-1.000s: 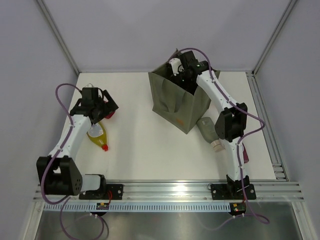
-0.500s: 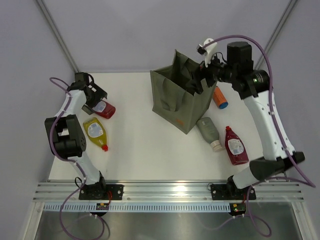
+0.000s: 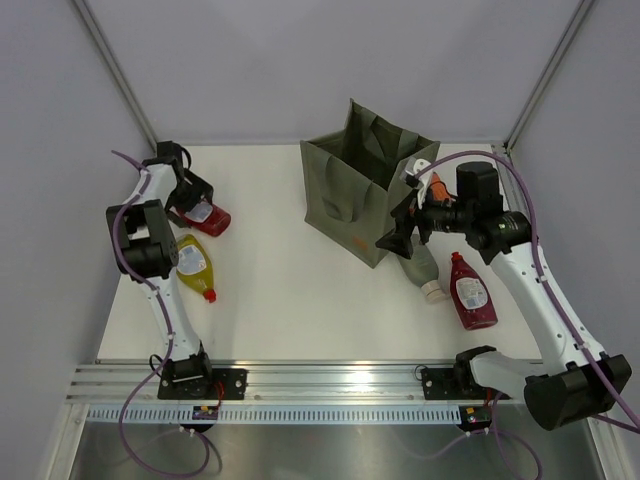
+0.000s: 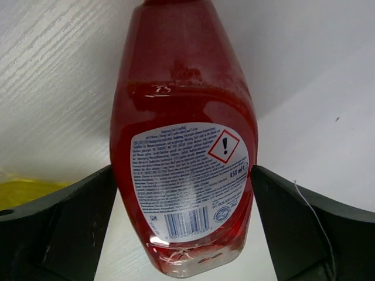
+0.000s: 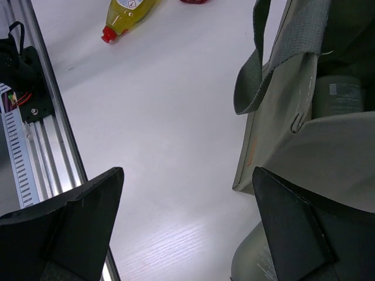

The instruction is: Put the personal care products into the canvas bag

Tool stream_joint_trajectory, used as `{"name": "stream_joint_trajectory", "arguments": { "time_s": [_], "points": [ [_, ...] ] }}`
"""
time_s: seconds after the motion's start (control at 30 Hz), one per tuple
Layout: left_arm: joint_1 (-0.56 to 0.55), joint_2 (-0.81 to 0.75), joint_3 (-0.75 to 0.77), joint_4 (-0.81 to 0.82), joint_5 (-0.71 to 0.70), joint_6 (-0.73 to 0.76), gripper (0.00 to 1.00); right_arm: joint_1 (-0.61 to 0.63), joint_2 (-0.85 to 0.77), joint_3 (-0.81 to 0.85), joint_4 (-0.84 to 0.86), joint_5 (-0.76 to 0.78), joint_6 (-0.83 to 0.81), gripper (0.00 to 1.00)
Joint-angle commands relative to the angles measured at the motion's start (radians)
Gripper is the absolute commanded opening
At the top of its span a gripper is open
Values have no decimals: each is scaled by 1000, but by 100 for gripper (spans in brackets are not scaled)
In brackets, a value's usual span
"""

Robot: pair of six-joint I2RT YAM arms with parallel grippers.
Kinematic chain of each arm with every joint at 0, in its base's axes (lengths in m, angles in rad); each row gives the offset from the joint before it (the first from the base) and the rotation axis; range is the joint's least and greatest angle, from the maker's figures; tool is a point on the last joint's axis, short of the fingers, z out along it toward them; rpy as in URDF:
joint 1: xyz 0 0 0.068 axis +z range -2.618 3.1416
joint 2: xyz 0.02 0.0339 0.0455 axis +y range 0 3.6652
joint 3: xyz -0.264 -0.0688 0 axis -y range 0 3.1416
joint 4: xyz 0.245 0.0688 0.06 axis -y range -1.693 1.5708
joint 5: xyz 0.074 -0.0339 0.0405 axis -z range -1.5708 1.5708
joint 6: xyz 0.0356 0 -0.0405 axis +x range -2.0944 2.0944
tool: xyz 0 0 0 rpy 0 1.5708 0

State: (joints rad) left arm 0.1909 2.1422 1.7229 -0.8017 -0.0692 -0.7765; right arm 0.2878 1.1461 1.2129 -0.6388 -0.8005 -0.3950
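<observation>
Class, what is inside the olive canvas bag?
A grey-green bottle shows inside the canvas bag in the right wrist view; fabric walls hide the rest.

A dark red bottle (image 4: 181, 146) is showing a white label (image 4: 190, 175) in the left wrist view. The label is carrying a black exclamation mark inside a red diamond, "450 ml" just below it, and a barcode. The smaller print is proving too fine to read.
</observation>
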Motion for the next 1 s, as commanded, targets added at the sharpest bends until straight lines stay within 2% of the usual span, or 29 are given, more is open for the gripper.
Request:
{"name": "stream_joint_trajectory", "arguments": {
  "time_s": [0.0, 0.23, 0.33, 0.47, 0.5, 0.57, 0.63, 0.67, 0.7, 0.77, 0.97],
  "points": [
    [4, 60, 84, -82, -90, 14, 99, -33, -14, -6, 114, -112, 16, 99],
    [-8, 151, 136, -116, -136, 0, 99, -53, -29, -41, 154, -157, 28, 99],
    [-8, 160, 148, -125, -132, 23, 91, -68, -29, -56, 169, -174, 35, 100],
    [-5, 153, 132, -116, -106, 66, 53, -79, -25, -67, 177, -195, 35, 100],
    [-4, 147, 123, -91, -92, 89, 27, -81, -29, -69, 176, -198, 35, 100],
    [-5, 105, 78, -53, -32, 121, 3, -82, -32, -72, 179, -206, 33, 99],
    [-4, 34, 34, 44, 43, 207, 0, -85, -37, -79, 171, -216, 13, 99],
    [-4, 3, -30, 92, 172, 244, 0, -85, -37, -76, 162, -235, 5, 100],
    [-5, -31, -69, 202, 254, 325, 0, -85, -36, -76, 142, -246, -5, 99],
    [-10, -119, -149, 307, 412, 379, 0, -84, -31, -67, 105, -299, -54, 99],
    [-36, -146, -164, 300, 639, 456, 0, -84, -2, -21, 42, -338, -74, 99]
  ]
}}
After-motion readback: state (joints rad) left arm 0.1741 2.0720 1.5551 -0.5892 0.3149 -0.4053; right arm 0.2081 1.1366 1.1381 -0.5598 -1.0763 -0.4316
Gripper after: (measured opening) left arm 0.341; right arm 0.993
